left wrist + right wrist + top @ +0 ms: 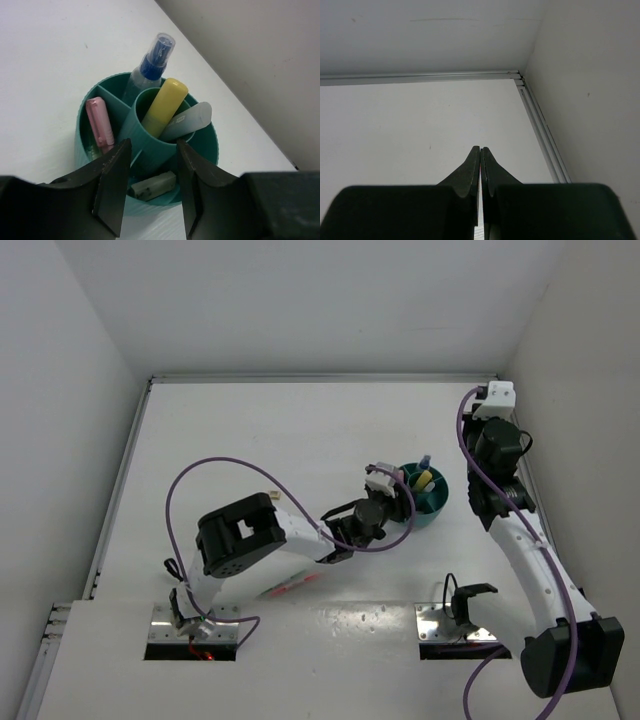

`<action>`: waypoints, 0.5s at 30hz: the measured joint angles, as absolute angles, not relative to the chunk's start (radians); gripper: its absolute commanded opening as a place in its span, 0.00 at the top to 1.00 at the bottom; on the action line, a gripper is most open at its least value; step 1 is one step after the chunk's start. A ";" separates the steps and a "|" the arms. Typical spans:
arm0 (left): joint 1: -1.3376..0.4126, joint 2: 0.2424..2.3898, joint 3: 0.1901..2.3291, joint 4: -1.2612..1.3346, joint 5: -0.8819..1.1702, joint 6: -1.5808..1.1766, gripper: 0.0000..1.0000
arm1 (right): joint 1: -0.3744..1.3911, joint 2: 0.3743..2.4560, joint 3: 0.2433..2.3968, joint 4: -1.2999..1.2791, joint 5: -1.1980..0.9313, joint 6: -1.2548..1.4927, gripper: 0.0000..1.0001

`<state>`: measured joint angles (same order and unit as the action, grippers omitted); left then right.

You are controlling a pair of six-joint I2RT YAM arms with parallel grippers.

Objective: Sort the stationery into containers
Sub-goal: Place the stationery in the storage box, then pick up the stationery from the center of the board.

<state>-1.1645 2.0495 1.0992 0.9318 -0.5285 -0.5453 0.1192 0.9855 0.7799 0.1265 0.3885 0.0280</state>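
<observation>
The round teal cup point(432, 502) with inner dividers stands right of the table's middle. In the left wrist view the cup point(200, 150) holds a yellow marker point(166, 104) in its centre tube, a clear blue-capped tube point(150, 62), a pink marker point(99, 124), a pale bluish marker point(189, 121) and a beige speckled block point(153, 186) in the near compartment. My left gripper point(152, 200) is open and empty, just above the cup's near rim; it also shows in the top view point(400, 504). My right gripper point(480, 151) is shut and empty, at the far right corner point(488, 405).
Thin pink and green streaks point(292, 586) lie on the table under the left arm, too blurred to name. White walls enclose the table. A metal rail point(542, 130) runs along the right edge and the far edge. A cable clamp point(465, 598) stands near the right base.
</observation>
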 measured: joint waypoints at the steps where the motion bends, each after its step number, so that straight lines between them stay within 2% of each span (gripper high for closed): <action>1: -1.166 2.046 1.095 0.936 -0.534 -0.538 0.53 | 0.119 0.986 0.779 0.126 0.389 0.028 1.00; 3: -1.172 2.024 1.073 0.932 -0.553 -0.510 0.53 | 0.119 0.986 0.778 0.126 0.388 0.028 0.96; 4: -1.179 2.002 1.059 0.923 -0.566 -0.496 0.58 | 0.119 0.986 0.778 0.126 0.387 0.027 0.90; 5: -1.185 1.973 1.046 0.912 -0.582 -0.487 0.73 | 0.119 0.985 0.778 0.126 0.385 0.027 0.60; 6: -1.193 1.932 1.034 0.889 -0.599 -0.483 0.73 | 0.119 0.984 0.778 0.126 0.381 0.027 0.45; 7: -1.200 1.887 1.025 0.854 -0.620 -0.477 0.86 | 0.119 0.981 0.775 0.131 0.368 0.019 0.32; 8: -1.203 1.821 1.014 0.808 -0.649 -0.486 0.88 | 0.119 0.977 0.770 0.133 0.352 0.013 0.17; 9: -1.204 1.764 1.009 0.752 -0.666 -0.514 0.88 | 0.119 0.975 0.765 0.130 0.330 0.006 0.17; 10: -1.196 1.702 1.009 0.692 -0.686 -0.538 0.79 | 0.119 0.977 0.765 0.123 0.303 -0.010 0.22; 11: -1.181 1.643 1.015 0.621 -0.701 -0.580 0.61 | 0.118 0.984 0.765 0.117 0.271 -0.027 0.45; 12: -1.152 1.590 1.028 0.525 -0.709 -0.631 0.44 | 0.117 0.995 0.770 0.099 0.232 -0.046 0.99; 13: -1.111 1.548 1.041 0.435 -0.718 -0.673 0.16 | 0.117 1.013 0.777 0.077 0.191 -0.064 1.00; 14: -1.062 1.520 1.055 0.353 -0.715 -0.711 0.08 | 0.117 1.032 0.787 0.049 0.142 -0.072 1.00; 15: -1.008 1.499 1.065 0.275 -0.718 -0.751 0.04 | 0.117 1.054 0.801 0.013 0.087 -0.085 0.94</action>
<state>-1.0084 1.4994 1.0645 0.2749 -0.7177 -0.7506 0.1165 1.0538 0.8009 0.0132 0.0868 -0.0853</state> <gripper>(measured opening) 0.837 0.045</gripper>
